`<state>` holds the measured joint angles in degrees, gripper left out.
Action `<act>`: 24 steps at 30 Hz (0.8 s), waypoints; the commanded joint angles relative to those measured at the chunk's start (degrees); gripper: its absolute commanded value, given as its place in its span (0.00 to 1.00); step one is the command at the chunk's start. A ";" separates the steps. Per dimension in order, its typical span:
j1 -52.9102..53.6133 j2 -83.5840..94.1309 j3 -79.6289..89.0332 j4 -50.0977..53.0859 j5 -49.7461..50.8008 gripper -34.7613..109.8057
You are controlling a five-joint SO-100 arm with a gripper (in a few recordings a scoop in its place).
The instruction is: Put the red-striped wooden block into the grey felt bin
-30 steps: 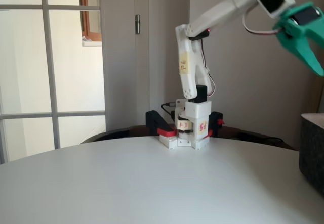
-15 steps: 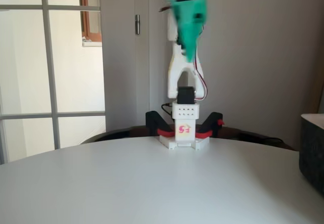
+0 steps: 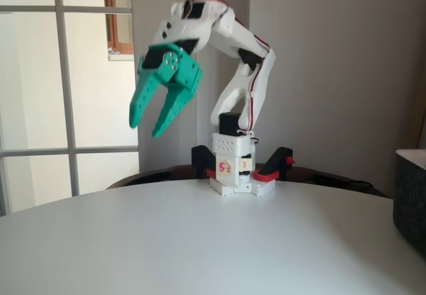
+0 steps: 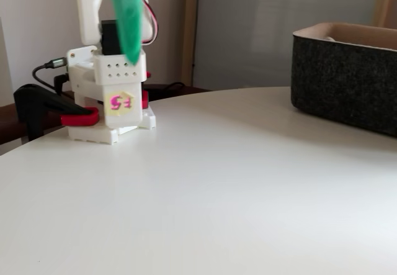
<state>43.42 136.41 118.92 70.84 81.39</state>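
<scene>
In a fixed view the white arm (image 3: 234,62) rises from its base (image 3: 236,172) at the far edge of the white table (image 3: 200,242) and arches over toward 9 o'clock, ending in the green gripper (image 3: 148,122). The gripper hangs high above the table, well apart from it, with both fingers pointing down toward 7 o'clock. The fingers (image 3: 172,112) stand spread, a clear gap showing between their tips, and nothing is held between them. The grey bin (image 3: 409,198) sits at the 3 o'clock edge of this picture, cut off by the frame, far from the gripper. In the other fixed view the bin (image 4: 347,82) stands on the table at about 2 o'clock from the picture's middle, its pale rim and fuzzy dark wall plain to see, well apart from the base (image 4: 108,104) at 10 o'clock. A blurred green finger (image 4: 127,14) hangs in front of the arm there. The block's place cannot be told; a small pale shape just inside the bin's rim is too unclear to name.
</scene>
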 commanded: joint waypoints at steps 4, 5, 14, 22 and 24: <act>4.75 17.49 24.70 -11.07 1.14 0.29; 5.36 19.86 28.30 -13.01 1.49 0.28; 7.56 36.91 48.69 -16.79 4.39 0.29; 6.68 42.98 56.51 -16.79 3.34 0.28; 6.24 44.03 57.83 -16.79 3.16 0.28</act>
<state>49.22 177.45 175.43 54.93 84.29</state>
